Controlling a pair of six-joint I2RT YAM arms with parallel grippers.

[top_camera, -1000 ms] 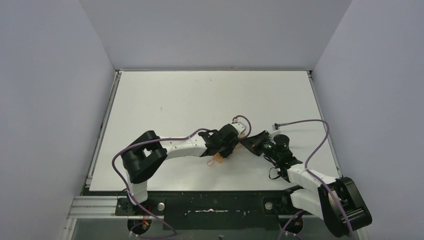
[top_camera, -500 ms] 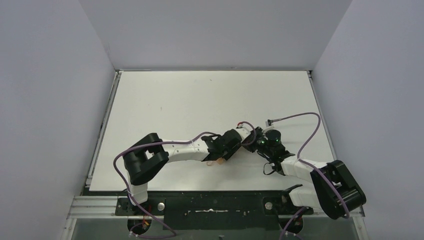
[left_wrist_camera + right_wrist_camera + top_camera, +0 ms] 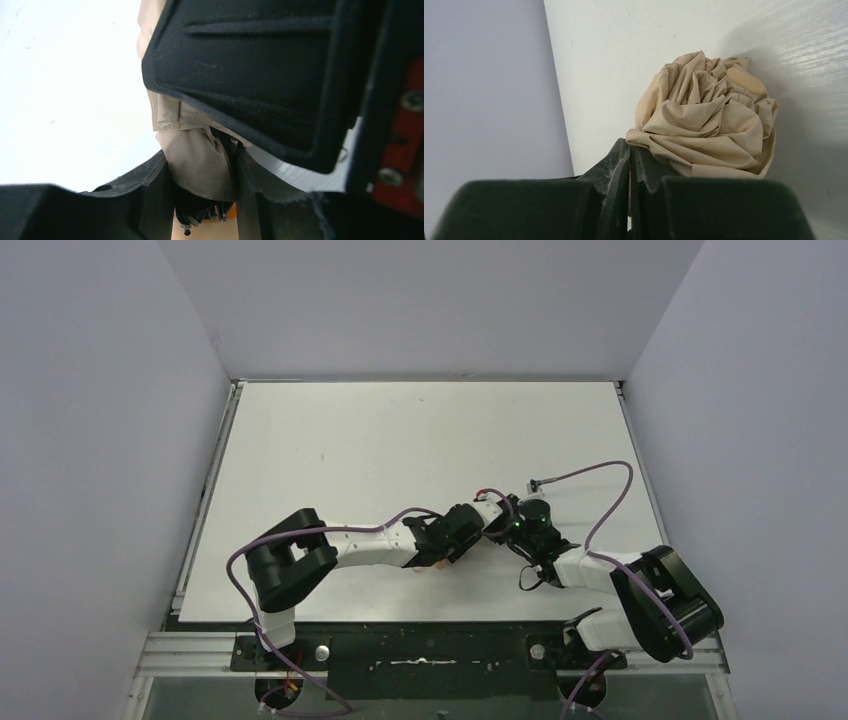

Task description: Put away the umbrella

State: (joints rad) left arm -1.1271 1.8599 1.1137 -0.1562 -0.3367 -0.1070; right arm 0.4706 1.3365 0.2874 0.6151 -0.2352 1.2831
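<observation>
Both meet at lower centre of the top view: left end effector (image 3: 200, 172) clamps the umbrella (image 3: 704, 125) by its bunched fabric, right end effector (image 3: 630, 150) (fingers (image 3: 616, 161) nearly touching) pinches its edge, on the table (image 3: 400, 430).

The left arm (image 3: 360, 541) and right arm (image 3: 592, 571) are white tubes between bulky black joints, each trailing a purple cable (image 3: 229, 568). The right gripper (image 3: 629, 150) is matte black with pale scuffs.

White table (image 3: 400, 430); pale grey walls (image 3: 100, 390) around.
</observation>
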